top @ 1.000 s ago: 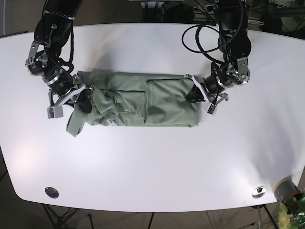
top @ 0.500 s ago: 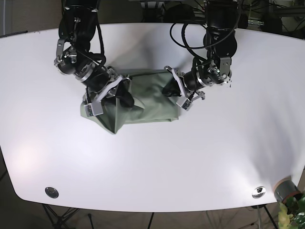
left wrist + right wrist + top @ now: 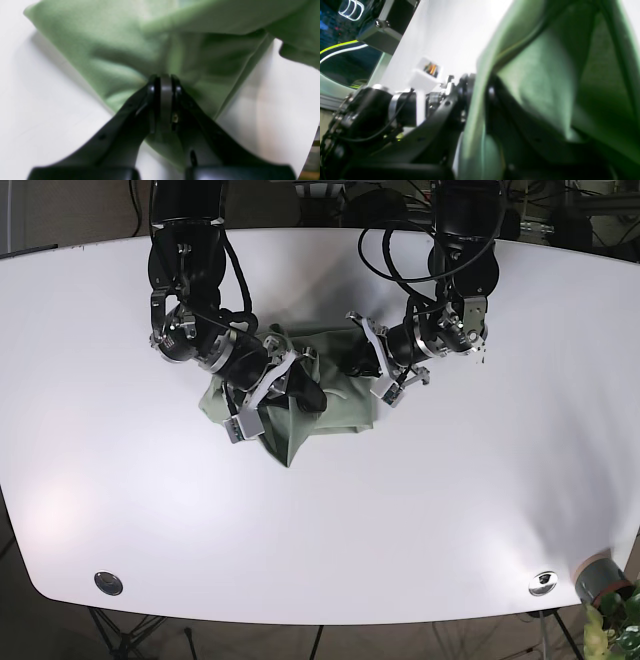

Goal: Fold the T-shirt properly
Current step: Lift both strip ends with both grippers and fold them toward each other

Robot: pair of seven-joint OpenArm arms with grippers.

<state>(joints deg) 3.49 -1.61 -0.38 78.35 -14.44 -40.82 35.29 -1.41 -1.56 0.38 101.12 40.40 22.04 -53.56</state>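
Observation:
The green T-shirt (image 3: 335,408) lies bunched in a compact heap at the middle of the white table (image 3: 450,500). My right gripper (image 3: 300,392), on the left of the base view, is shut on a fold of the T-shirt and holds it over the heap. In the right wrist view the cloth (image 3: 545,75) runs down between the right gripper's (image 3: 477,97) dark fingers. My left gripper (image 3: 362,368) is at the heap's right end. The left wrist view shows the left gripper (image 3: 163,81) pinched shut on a gathered edge of the T-shirt (image 3: 120,50).
Two metal discs (image 3: 108,583) (image 3: 543,582) sit near the table's front edge. A grey pot with a plant (image 3: 603,580) stands off the front right corner. The other arm's wrist (image 3: 382,107) shows close by in the right wrist view.
My right gripper has carried its end of the T-shirt further right, over the middle. The shirt has shrunk from a long strip into a short heap. The left gripper barely moved in the last half second.

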